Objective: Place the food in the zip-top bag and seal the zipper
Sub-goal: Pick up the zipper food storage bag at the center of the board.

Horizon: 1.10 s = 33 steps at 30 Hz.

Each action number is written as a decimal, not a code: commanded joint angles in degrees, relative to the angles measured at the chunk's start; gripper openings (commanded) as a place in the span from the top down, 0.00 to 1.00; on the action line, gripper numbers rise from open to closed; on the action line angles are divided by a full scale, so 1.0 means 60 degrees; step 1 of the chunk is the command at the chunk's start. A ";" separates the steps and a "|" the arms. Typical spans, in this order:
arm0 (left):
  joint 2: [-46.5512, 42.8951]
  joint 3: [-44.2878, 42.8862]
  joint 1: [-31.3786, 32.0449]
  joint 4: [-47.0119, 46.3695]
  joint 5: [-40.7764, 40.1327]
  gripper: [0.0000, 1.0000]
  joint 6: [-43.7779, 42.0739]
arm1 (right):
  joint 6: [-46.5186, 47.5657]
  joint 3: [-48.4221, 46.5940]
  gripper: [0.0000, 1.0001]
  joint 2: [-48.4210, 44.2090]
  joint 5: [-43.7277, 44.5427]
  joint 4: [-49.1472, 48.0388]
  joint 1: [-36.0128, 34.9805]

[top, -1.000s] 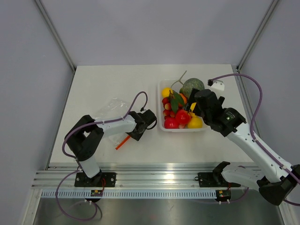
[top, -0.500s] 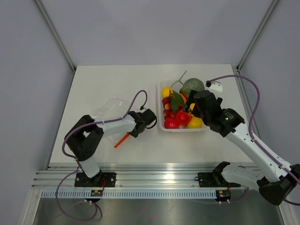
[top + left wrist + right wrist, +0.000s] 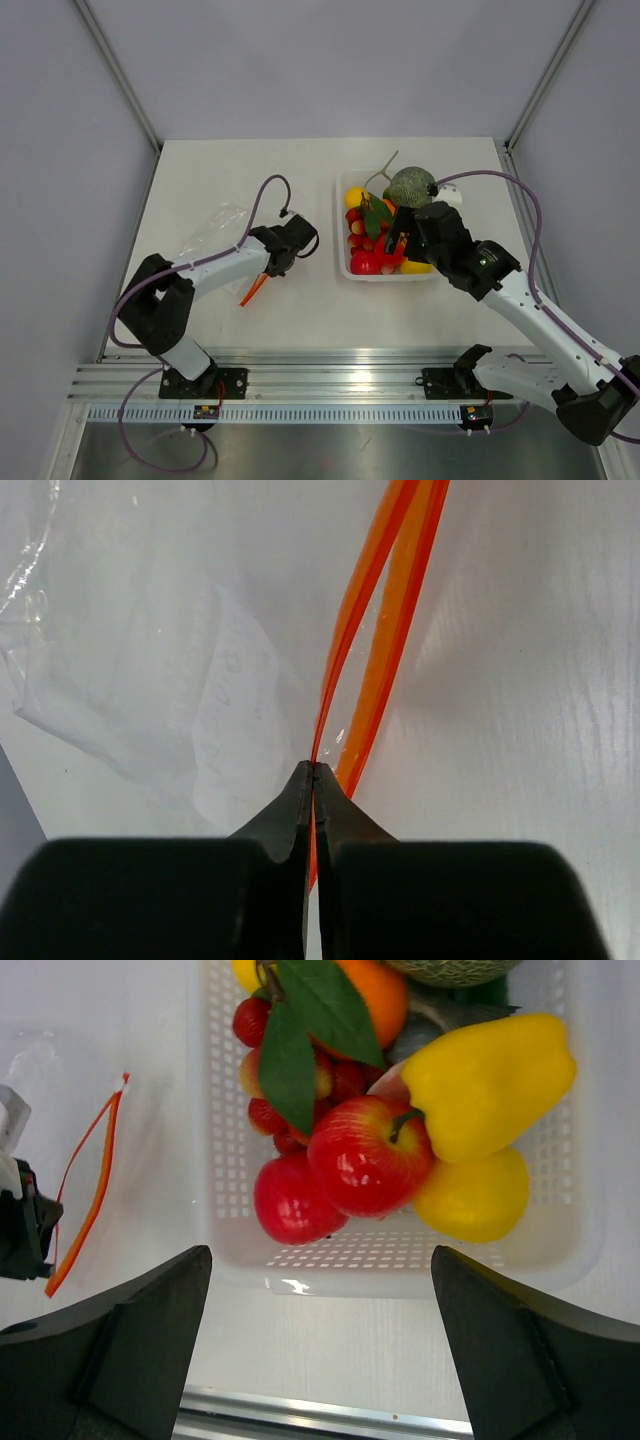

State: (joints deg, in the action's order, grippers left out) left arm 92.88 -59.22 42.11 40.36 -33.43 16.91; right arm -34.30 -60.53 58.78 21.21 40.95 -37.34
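Left tool pinches the zipper between its tips; right tool hangs spread wide above the food.

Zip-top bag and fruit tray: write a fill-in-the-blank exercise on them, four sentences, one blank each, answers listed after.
1. The left gripper is ___ on the zipper of the zip-top bag.
2. The right gripper hangs ___ above the white tray.
3. The zipper's two strips stand ___, so the bag is not sealed.
4. In the tray, the pepper beside the red apple is ___ in colour.
Missing words: shut; open; apart; yellow.
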 commanded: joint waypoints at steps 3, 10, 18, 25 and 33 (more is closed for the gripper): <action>-0.1357 -0.0675 -0.0425 -0.0179 0.1043 1.00 0.0477 | 0.0386 -0.0121 0.01 0.0615 -0.1820 -0.0833 -0.0075; -0.2266 -0.1613 -0.1056 0.0259 0.3576 1.00 0.1005 | 0.0107 -0.0677 0.01 0.1393 -0.2026 -0.1929 -0.1011; -0.2546 -0.1937 -0.1349 0.0217 0.4795 1.00 0.1474 | -0.0986 -0.1265 0.01 0.3253 -0.1851 -0.3102 -0.2213; -0.2663 -0.1775 -0.1364 0.0100 0.5000 1.00 0.1591 | -0.2061 -0.1219 0.07 0.4805 -0.2011 -0.4494 -0.2433; -0.3087 -0.1644 -0.1407 0.0246 0.4985 1.00 0.1548 | -0.2120 -0.1746 0.27 0.6124 -0.1967 -0.5108 -0.2419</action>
State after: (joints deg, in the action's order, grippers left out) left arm 78.00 -68.86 34.11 42.54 -5.08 25.58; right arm -45.69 -67.51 94.06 9.37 15.66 -51.29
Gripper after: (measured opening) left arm 0.002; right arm 0.757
